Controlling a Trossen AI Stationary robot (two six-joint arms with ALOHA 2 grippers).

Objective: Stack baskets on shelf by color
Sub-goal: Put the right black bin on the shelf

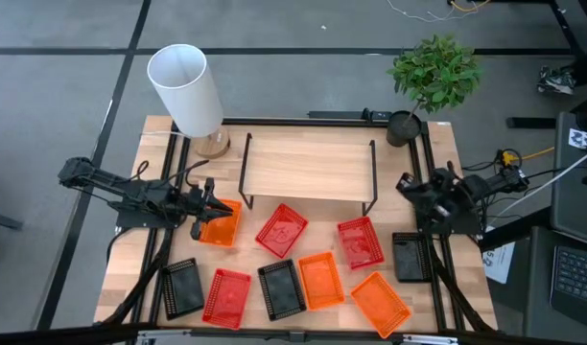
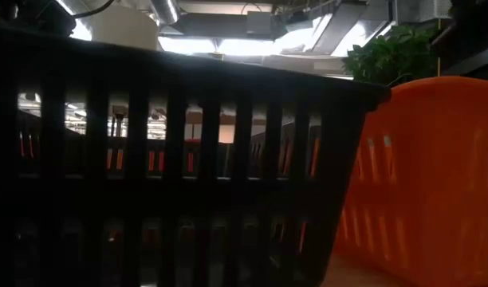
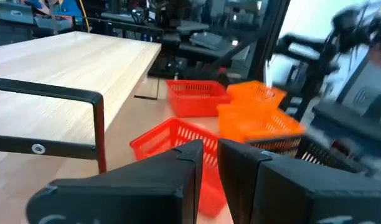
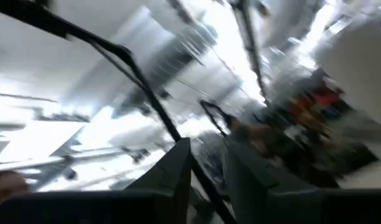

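Shelf (image 1: 308, 171) sits at bench (image 1: 445, 163) rear centre — lamp (image 1: 186, 91) at rear left corner, potted plant (image 1: 430, 79) at rear right. Baskets (image 1: 281, 231) scattered in front of shelf, none on it. Left pincer (image 1: 213, 206) left of shelf, above one basket; right pincer (image 1: 409, 189) right of shelf.

Nine baskets lie on the table: three orange (image 1: 220, 226) (image 1: 320, 279) (image 1: 381, 303), three red (image 1: 281, 230) (image 1: 360, 241) (image 1: 225, 297), three black (image 1: 181, 287) (image 1: 280, 288) (image 1: 410, 256). One shelf (image 1: 308, 169), one lamp (image 1: 188, 93), one potted plant (image 1: 431, 80). Two grippers: left (image 1: 209, 206), right (image 1: 414, 195).
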